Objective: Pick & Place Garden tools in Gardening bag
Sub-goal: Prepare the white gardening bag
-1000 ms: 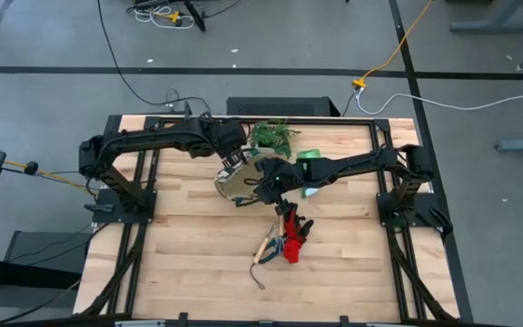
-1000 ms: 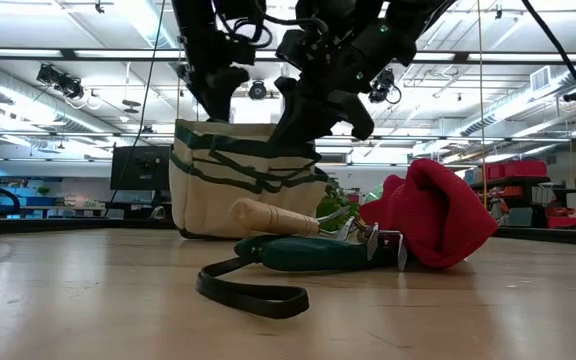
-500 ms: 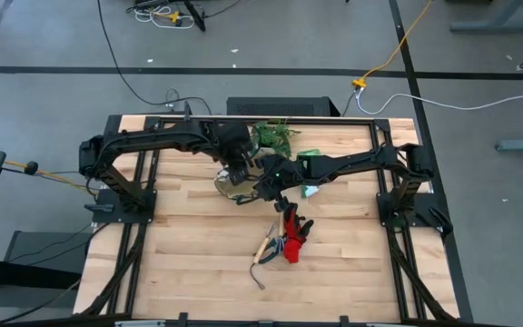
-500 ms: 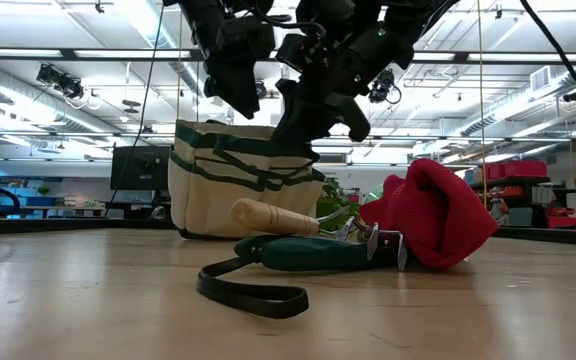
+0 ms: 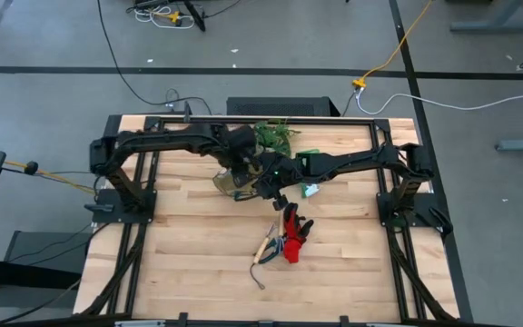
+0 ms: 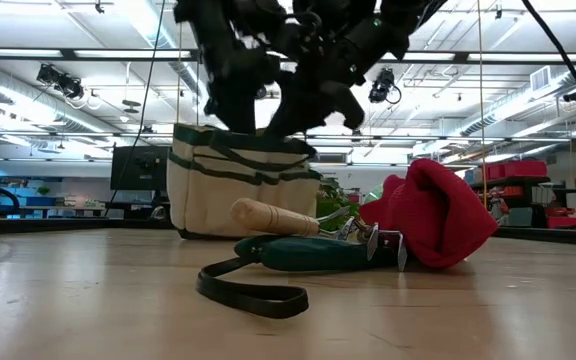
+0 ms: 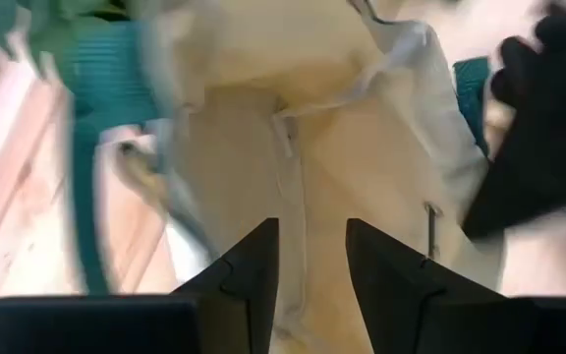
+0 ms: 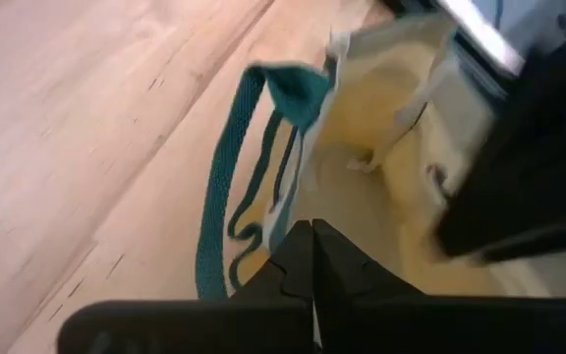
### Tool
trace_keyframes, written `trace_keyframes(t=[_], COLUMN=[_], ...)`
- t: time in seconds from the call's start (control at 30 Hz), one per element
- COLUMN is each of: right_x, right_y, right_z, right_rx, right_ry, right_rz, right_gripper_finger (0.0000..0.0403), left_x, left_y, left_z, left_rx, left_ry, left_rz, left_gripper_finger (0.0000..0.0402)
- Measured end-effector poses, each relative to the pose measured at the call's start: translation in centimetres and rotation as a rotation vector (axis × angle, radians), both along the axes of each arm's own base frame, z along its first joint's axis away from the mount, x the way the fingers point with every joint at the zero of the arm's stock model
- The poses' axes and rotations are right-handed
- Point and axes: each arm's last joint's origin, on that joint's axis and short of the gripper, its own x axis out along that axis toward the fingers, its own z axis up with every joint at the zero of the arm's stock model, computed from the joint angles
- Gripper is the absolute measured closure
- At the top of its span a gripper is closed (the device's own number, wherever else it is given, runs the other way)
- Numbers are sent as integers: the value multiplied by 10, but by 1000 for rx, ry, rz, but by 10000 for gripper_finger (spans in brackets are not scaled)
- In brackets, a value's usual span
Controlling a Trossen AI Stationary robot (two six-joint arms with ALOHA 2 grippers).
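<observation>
Overhead, the left gripper (image 5: 240, 173) and right gripper (image 5: 266, 182) meet over the gardening bag (image 5: 230, 186) mid-bench (image 5: 189, 263); gloves (image 5: 293, 238) and rake (image 5: 266, 247) lie nearer the front. Low down, the bag (image 6: 238, 190) stands behind both. Left wrist: 2 fingers (image 7: 254, 270) narrowly apart, holding nothing, over the bag's mouth. Right wrist: fingers (image 8: 298, 256) pressed together beside its green trim (image 8: 219, 197).

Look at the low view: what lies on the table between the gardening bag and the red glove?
In the low view, the light wooden handle of a hand tool lies between the gardening bag and the red glove, with green leaves behind it.
</observation>
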Motion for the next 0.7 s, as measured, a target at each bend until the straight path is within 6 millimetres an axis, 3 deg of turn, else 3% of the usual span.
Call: trace_keyframes(t=[0.13, 0.33, 0.7], right_x=[2, -3, -2], right_y=[0, -2, -2], right_z=[8, -1, -1], right_rx=[23, 57, 54], right_ry=[10, 59, 43], right_rz=[7, 3, 2], right_gripper_finger=[403, 403, 403], left_x=[7, 5, 0], left_y=[3, 8, 10], left_z=[-18, -32, -33], left_rx=[2, 114, 180], left_ry=[68, 199, 261], left_rz=[6, 58, 104], left_gripper_finger=[275, 275, 275])
